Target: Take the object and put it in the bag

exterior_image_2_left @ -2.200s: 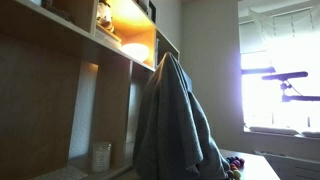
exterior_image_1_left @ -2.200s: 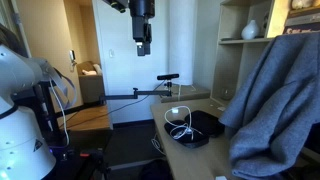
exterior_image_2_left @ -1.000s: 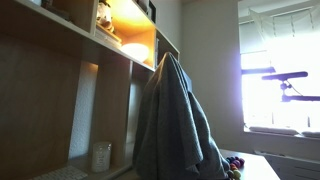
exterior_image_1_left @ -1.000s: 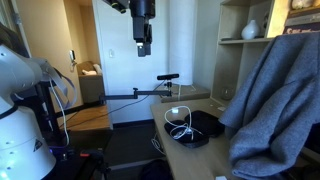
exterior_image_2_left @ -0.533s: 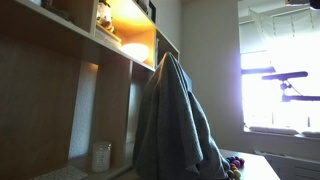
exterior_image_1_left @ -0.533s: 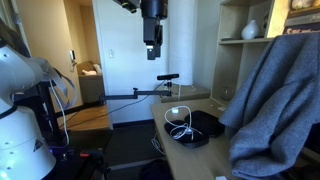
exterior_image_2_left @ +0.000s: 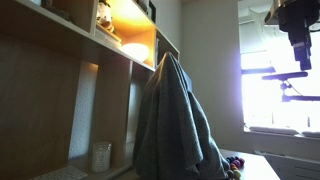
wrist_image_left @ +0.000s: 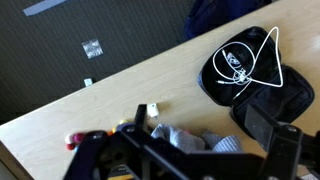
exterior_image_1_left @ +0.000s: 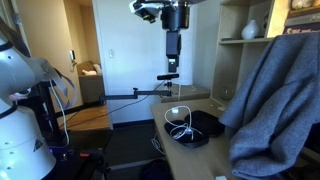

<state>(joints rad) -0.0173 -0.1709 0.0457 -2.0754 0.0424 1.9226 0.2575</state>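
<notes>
The black soft bag (wrist_image_left: 250, 72) lies flat on the wooden desk (wrist_image_left: 120, 90) with a white cord looped on top; it also shows in an exterior view (exterior_image_1_left: 196, 127). My gripper (exterior_image_1_left: 173, 65) hangs high above the desk's near end, far above the bag, and shows at the top right of an exterior view (exterior_image_2_left: 300, 60). In the wrist view the gripper (wrist_image_left: 188, 142) is open and empty. Below it on the desk lie a grey crumpled cloth piece (wrist_image_left: 192, 137), a small white object (wrist_image_left: 153, 111) and a red item (wrist_image_left: 76, 140).
A big grey cloth (exterior_image_1_left: 275, 100) drapes over something at the desk's far side, also seen in an exterior view (exterior_image_2_left: 175, 125). Shelves (exterior_image_1_left: 250, 40) stand behind it. A camera stand (exterior_image_1_left: 140, 93) and my own arm's base (exterior_image_1_left: 20, 110) are off the desk. Small colourful items (exterior_image_2_left: 233, 166) lie on the desk.
The arm has swung sideways from beside the doorway to above the desk's end, and has come into the second exterior view. Nothing on the desk has moved.
</notes>
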